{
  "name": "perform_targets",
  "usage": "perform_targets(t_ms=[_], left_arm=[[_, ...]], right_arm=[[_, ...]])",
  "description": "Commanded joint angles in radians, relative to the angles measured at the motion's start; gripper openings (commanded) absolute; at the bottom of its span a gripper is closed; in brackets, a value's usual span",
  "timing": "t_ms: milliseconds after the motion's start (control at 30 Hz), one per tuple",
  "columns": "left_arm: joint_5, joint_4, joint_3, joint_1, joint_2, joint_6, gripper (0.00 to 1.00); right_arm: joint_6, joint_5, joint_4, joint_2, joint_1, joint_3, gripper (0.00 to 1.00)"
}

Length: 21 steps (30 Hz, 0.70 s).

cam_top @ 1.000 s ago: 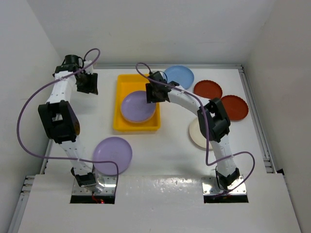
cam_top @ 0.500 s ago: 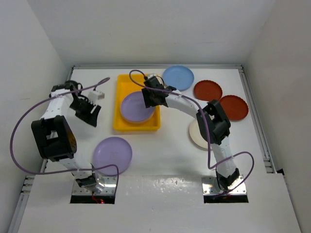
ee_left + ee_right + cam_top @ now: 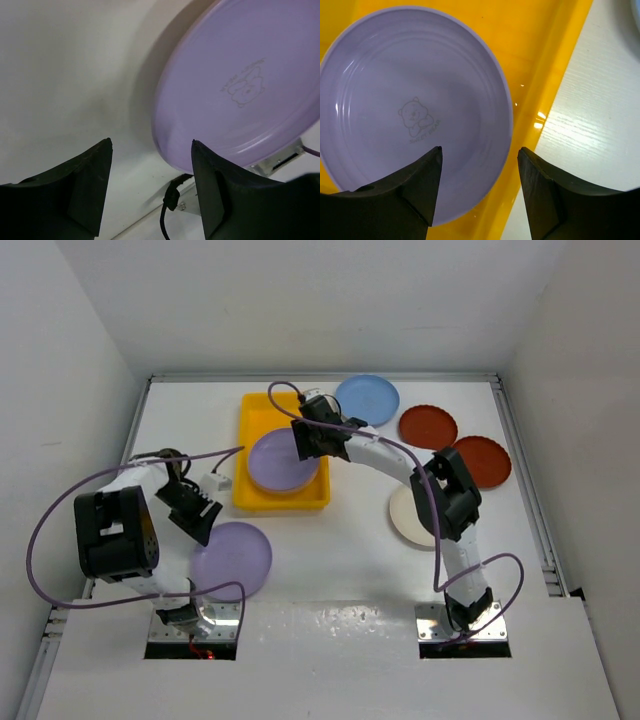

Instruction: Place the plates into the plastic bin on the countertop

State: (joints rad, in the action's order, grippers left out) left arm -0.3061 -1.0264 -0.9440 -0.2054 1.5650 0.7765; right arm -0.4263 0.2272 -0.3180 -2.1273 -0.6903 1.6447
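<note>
One lavender plate (image 3: pixel 280 462) sits in the bin (image 3: pixel 255 410), right pincer (image 3: pixel 310 440) wide above. Left pincer (image 3: pixel 200 522), wide, has swung to the next plate (image 3: pixel 235 558).

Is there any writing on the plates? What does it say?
On the lavender plate in the plastic bin: a little bear drawing with tiny words under it, too faint to read.
On the other lavender plate on the countertop: a small figure with curved letters, too blurred to read.
No other writing shows.
</note>
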Motion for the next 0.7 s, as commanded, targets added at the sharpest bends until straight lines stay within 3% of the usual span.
perform_targets(t_ms=[0,167,300,333,400,667], left_arm=[[0.076,0.132,0.054,0.018,-0.013,-0.022,0.65],[0.09,0.222,0.096,0.027,0.018,-0.059,0.51],[0.05,0.232,0.134,0.049,0.018,-0.059,0.25],[0.041,0.232,0.134,0.049,0.018,-0.059,0.11],[0.026,0.232,0.155,0.049,0.006,-0.048,0.01],[0.016,0.08,0.145,0.107,-0.16,0.147,0.0]], right_arm=[[0.011,0.003,0.065,0.115,-0.005,-0.022,0.62],[-0.02,0.044,0.102,0.19,0.001,-0.104,0.62],[-0.061,0.029,0.132,0.257,0.015,-0.157,0.62],[-0.069,0.026,0.137,0.271,0.021,-0.161,0.62],[-0.072,0.024,0.138,0.285,0.024,-0.181,0.6],[-0.051,0.035,0.135,0.31,0.031,-0.21,0.6]])
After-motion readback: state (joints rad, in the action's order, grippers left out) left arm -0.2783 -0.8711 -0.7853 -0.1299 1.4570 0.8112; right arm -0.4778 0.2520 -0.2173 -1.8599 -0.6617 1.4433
